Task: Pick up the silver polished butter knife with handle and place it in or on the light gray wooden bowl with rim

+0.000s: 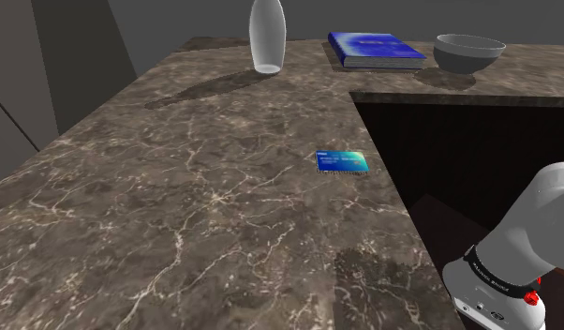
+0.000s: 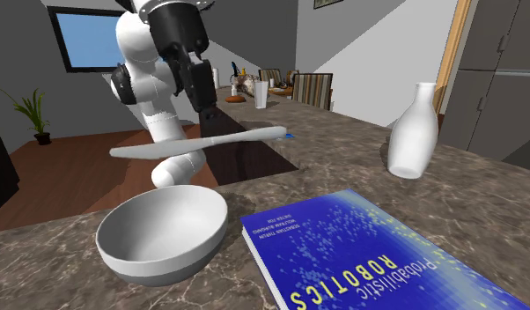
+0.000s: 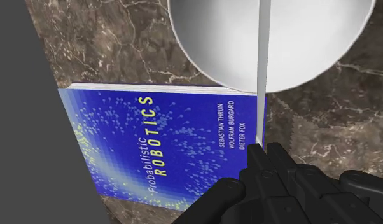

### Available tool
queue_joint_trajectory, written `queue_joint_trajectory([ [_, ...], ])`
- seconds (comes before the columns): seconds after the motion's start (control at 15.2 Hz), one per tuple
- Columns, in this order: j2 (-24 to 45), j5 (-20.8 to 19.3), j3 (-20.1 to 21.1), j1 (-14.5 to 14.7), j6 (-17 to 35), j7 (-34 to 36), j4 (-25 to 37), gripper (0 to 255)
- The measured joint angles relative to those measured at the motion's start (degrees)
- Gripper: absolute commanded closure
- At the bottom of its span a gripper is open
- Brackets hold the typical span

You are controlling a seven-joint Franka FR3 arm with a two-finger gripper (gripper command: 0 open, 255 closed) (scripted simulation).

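Brown veined marble is covering the table (image 1: 177,206), which is filling most of the shoulder view and bending round a dark recess at the right of the frame. Along its far edge, at the top of that frame, a pale vase (image 1: 267,37) is standing upright. A blue book (image 1: 376,49) is lying flat to the right of it, and the light grey bowl (image 1: 468,52) is sitting at the upper right, just beside the book. A small blue card (image 1: 344,162) is lying near the middle of the frame, close to the table's edge and well apart from the rest. The white arm (image 1: 528,225) is rising at the lower right.

In the second exterior view the claw (image 2: 206,113) is hanging in the upper left of the frame, clamping the pale silver butter knife (image 2: 241,137) between its fingers. The knife is lying roughly level in the air, higher than the bowl in the lower left and not touching it. In the wrist view it is running away from the claw as a thin strip, crossing the book's corner and then the bowl's white inside.
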Motion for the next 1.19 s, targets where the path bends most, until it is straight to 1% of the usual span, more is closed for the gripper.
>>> queue_joint_trajectory([
  [0.2,1.74,2.04,-4.43,-0.59,-1.27,-4.77,2.4,255],
  [0.33,5.76,5.77,-9.4,-0.67,-3.56,-8.98,7.21,255],
  [0.4,7.05,7.18,-11.18,-0.92,-4.39,-10.73,8.67,255],
  [0.59,5.64,6.25,-11.14,-1.36,-2.99,-11.63,6.32,255],
  [1.19,-0.56,1.37,-7.17,-2.69,5.07,-9.82,-5.92,255],
])
